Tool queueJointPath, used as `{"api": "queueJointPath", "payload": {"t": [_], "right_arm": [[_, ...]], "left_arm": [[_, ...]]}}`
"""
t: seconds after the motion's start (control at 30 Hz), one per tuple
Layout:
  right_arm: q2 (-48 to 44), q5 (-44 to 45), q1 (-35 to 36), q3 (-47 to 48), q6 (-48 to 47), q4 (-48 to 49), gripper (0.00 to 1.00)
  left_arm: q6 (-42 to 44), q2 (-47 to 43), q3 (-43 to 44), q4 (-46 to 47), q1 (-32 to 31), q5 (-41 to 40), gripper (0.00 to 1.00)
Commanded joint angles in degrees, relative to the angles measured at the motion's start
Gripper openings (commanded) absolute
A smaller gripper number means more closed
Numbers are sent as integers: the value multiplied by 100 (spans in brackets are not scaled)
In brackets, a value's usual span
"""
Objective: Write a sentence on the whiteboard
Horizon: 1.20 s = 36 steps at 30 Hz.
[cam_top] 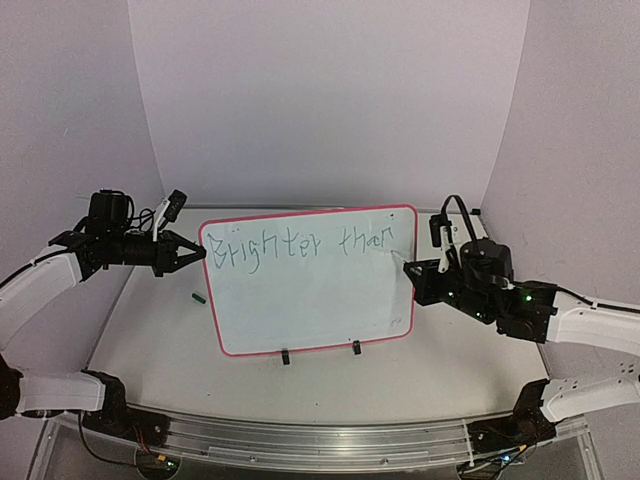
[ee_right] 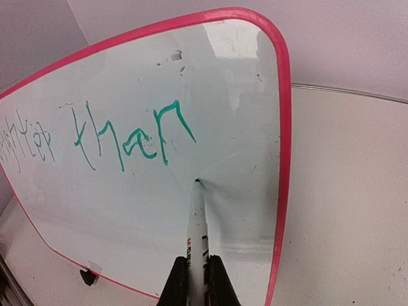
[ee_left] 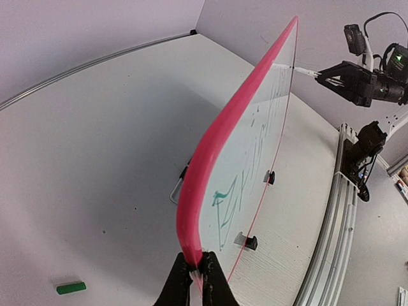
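Top external view, left to right: a small green plastic marker cap [cam_top: 198, 297] lies on the pale grey tabletop [cam_top: 150, 340] just left of the large white whiteboard with a thin red-pink frame [cam_top: 300, 310]. The whiteboard stands near-upright on two small black clips [cam_top: 285, 356]. The left arm's fingers [cam_top: 186, 256] are closed on the whiteboard's upper left edge, pinching only the thin frame. Across the whiteboard's top runs the green handwritten sentence [cam_top: 300, 245], reading "Brighter than"; a second line is not yet written. At the whiteboard's right side the right arm's fingers [ee_right: 177, 284] are clamped on a white-barrelled green marker [ee_right: 196, 220], whose tip appears to touch the whiteboard just below the final "n".

Likely trouble:
- **Board shifting:** it is steadied at one edge only, so pen pressure could swing it or tip it backward, and strokes would skip.
- **Stray mark:** dragging the tip away without lifting would leave a line under "than".
- **Smearing:** crossing leftward for the next line could smear the fresh letters.
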Motion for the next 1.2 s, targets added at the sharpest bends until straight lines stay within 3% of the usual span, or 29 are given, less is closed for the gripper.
{"api": "queueJointPath", "payload": {"t": [0.0,0.2,0.7,1.17], "right_arm": [[-223,-53,-13,13,19,30,0],[-285,-232,-7,262,-232,43,0],[278,385,-13,769,-601,198,0],[282,425,-10,616,-420,194,0]], "left_arm": [[192,136,-17,-429,-173,-115,0],[193,137,-13,-438,-173,-129,0],[199,136,-13,-445,-177,-158,0],[196,132,-21,-447,-184,-157,0]]}}
